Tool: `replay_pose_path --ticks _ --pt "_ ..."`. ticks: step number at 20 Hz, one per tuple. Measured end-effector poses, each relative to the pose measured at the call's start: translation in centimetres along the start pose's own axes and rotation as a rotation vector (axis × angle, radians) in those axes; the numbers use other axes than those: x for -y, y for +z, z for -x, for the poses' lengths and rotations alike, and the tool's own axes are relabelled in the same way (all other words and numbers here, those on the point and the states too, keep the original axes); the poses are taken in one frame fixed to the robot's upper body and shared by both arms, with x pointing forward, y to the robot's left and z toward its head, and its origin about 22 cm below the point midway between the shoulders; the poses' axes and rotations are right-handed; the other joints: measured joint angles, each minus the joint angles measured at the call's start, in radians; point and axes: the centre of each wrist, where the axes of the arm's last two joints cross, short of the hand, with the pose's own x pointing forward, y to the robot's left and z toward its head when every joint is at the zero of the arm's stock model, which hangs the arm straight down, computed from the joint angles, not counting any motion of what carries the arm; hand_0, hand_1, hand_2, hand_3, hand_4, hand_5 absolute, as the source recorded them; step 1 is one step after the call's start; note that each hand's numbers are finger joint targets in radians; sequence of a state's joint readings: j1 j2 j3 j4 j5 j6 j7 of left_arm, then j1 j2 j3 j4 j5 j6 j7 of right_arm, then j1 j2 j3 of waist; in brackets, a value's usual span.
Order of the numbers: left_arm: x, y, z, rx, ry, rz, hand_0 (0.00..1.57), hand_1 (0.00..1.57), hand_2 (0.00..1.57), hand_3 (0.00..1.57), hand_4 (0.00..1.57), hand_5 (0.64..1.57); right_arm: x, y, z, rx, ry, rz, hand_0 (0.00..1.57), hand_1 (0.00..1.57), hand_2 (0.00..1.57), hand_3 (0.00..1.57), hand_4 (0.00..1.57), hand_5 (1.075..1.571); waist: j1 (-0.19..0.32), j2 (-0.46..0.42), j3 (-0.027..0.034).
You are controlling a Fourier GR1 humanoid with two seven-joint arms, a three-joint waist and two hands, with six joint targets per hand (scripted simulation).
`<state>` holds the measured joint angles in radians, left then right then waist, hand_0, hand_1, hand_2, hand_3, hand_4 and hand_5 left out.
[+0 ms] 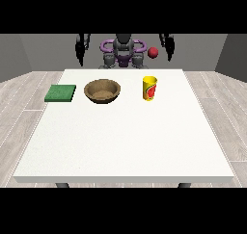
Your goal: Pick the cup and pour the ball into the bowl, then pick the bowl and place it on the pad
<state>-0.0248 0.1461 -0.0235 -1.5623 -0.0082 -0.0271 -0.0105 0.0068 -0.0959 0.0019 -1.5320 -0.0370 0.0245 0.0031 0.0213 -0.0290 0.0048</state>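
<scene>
Yellow cup [150,88] with red mark stands upright; both hands' finger states can't be told

no words, numbers or brand names could be read anywhere. the only mark in view was a red patch on the side of the yellow cup [150,88], which stood upright on the white table [125,146]; the patch was too small to show whether it held letters or was only a picture.
</scene>
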Motion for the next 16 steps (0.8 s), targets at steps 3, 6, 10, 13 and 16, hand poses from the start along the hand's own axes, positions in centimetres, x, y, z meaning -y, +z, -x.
replay_pose_path --ticks 3,6,10,13,16 --pt "-0.5 -0.2 -1.1 0.016 -0.013 0.001 0.00 0.00 0.00 0.00 0.00 1.535 0.5 -0.1 -1.1 0.013 0.017 0.001 0.00 0.00 0.00 0.31 1.06 1.571 -0.001 -0.095 -0.0024" --pt "-0.8 -0.3 -2.2 0.023 -0.021 0.004 0.00 0.00 0.00 0.00 0.00 1.535 1.0 -0.2 -2.2 0.020 0.039 0.004 0.00 0.00 0.00 0.31 1.06 1.571 -0.004 -0.183 -0.0056" --pt "0.6 -1.3 -4.6 0.046 0.173 0.011 0.00 0.00 0.00 0.00 0.00 1.535 -3.3 -1.6 -6.2 0.099 -0.055 -0.044 0.00 0.00 0.00 0.00 0.83 1.571 0.010 -0.342 -0.0089" --pt "0.9 -0.9 -5.7 -0.008 0.298 0.019 0.00 0.00 0.00 0.00 0.00 1.546 -6.3 -1.4 -7.7 0.039 -0.096 -0.046 0.00 0.00 0.00 0.00 0.68 1.569 0.040 -0.419 -0.0083" --pt "1.7 -0.2 -6.2 -0.072 0.367 0.035 0.00 0.00 0.00 0.00 0.00 1.536 -9.5 -0.3 -8.1 -0.041 -0.127 -0.040 0.00 0.00 0.00 0.00 0.57 1.571 0.050 -0.455 -0.0069"
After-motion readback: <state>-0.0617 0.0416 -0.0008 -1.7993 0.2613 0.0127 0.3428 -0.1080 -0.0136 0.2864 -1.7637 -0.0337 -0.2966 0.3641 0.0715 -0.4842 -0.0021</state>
